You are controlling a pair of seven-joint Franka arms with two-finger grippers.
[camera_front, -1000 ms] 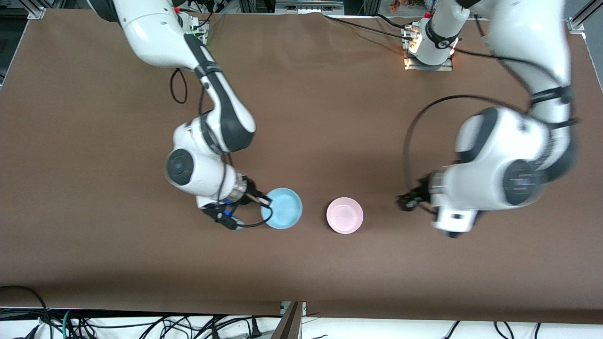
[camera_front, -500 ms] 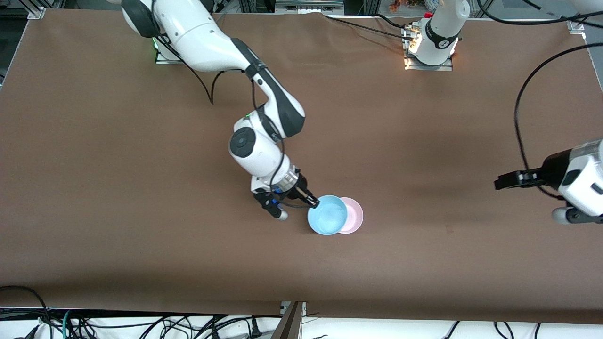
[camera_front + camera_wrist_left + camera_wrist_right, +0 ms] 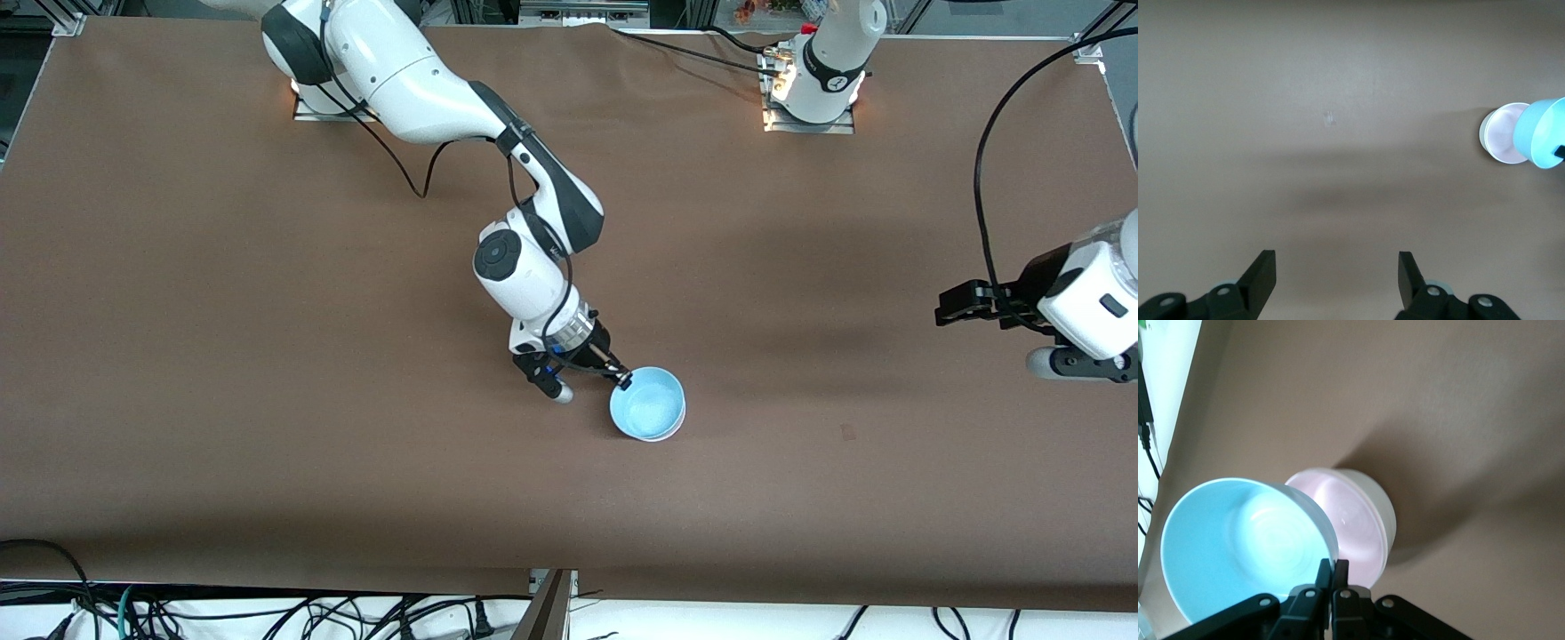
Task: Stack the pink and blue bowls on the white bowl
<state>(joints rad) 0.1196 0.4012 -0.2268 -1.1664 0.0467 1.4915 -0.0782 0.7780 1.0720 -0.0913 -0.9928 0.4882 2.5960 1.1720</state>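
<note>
holding the blue bowl (image 3: 649,411) over the pink bowl (image 3: 1353,513), right claw (image 3: 624,381).

The blue bowl (image 3: 1238,547) looks like smooth plastic with a soft sheen, light pooling in its hollow. The pink bowl (image 3: 1351,520) has the same slick plastic look, nested in a matt white bowl (image 3: 1381,503). The table (image 3: 222,356) wears a dull brown covering, faintly rippled. Arm shells are glossy white plastic.

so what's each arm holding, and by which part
Right end effector pinches the blue bowl by its rim, over the pink bowl. Left end effector is open, holding nothing.
</note>
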